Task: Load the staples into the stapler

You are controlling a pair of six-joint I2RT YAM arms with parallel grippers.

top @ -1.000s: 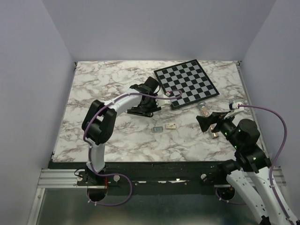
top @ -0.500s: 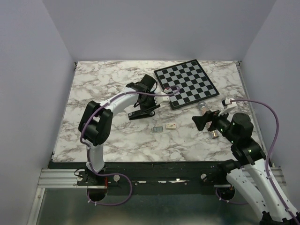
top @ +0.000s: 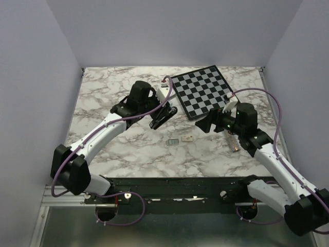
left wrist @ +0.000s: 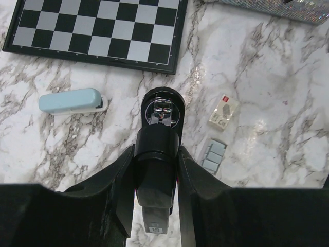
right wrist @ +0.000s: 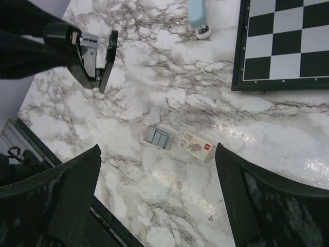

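The left gripper is clamped on the black stapler and seems to hold it clear of the table, just off the chessboard's left corner. From the right wrist view, its top arm is swung away from the base in a V. The staples lie flat on the marble on the arms' side of the chessboard, a short way out from its front corner, with a small cream box just beside them. The right gripper hangs by that same front corner, jaws spread wide with nothing in them. I'd guess the right gripper taking the stapler from the left in the air comes next, and picking up the strip later looks chancy. It is thin and flat, so a finger could skid over it, shove it against the box, or snap it. Even once it is lifted, a slight tilt could jam it at the channel's mouth. Pushing it in could also twist the stapler in the grip. A pale blue stapler also sits off the chessboard's left edge and could be taken for the right one.
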